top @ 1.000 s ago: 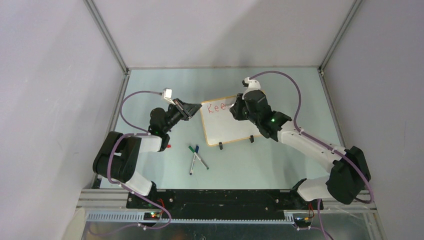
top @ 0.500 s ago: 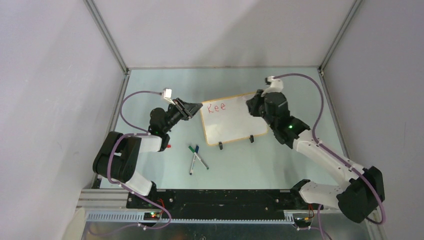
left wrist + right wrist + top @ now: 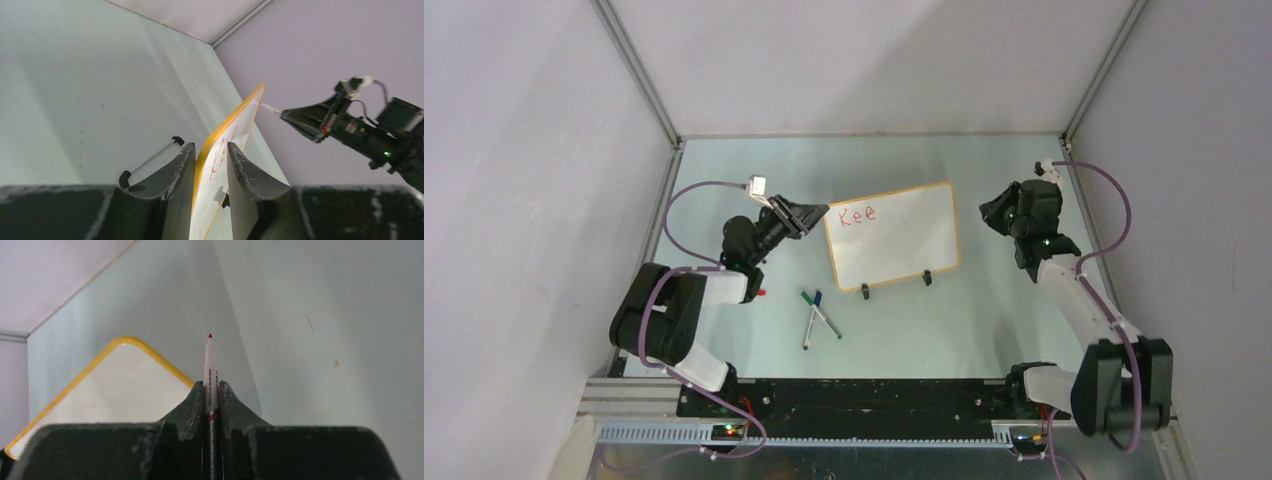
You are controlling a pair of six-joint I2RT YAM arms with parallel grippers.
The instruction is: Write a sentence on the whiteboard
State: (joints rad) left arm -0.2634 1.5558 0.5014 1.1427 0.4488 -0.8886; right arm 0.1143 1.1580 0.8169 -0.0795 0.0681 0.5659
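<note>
Black and closed tight, the right gripper (image 3: 211,385) grasps a slim white marker pen with a red tip (image 3: 209,357), the tip sticking straight out past the fingertips. A second ago this gripper hung over the red handwritten letters "Kee" (image 3: 857,214); since then it has swung off to the right and now sits clear of the board's right edge (image 3: 987,212), the pen aimed back at it and touching nothing. The letters have not changed. The small glossy white whiteboard with the thin tan-orange frame (image 3: 904,245) stands mid-table on two black clip feet (image 3: 864,291), its long axis running left to right with the right end a little farther back, its writing face tipped up and the letters in its upper left corner. The left gripper (image 3: 818,212) has not moved: its jaws straddle the board's left edge (image 3: 207,150), though whether they press on it cannot be told. Loose thin marker pens (image 3: 817,315) lie on the pale green table (image 3: 754,180) nearer the arm bases.
</note>
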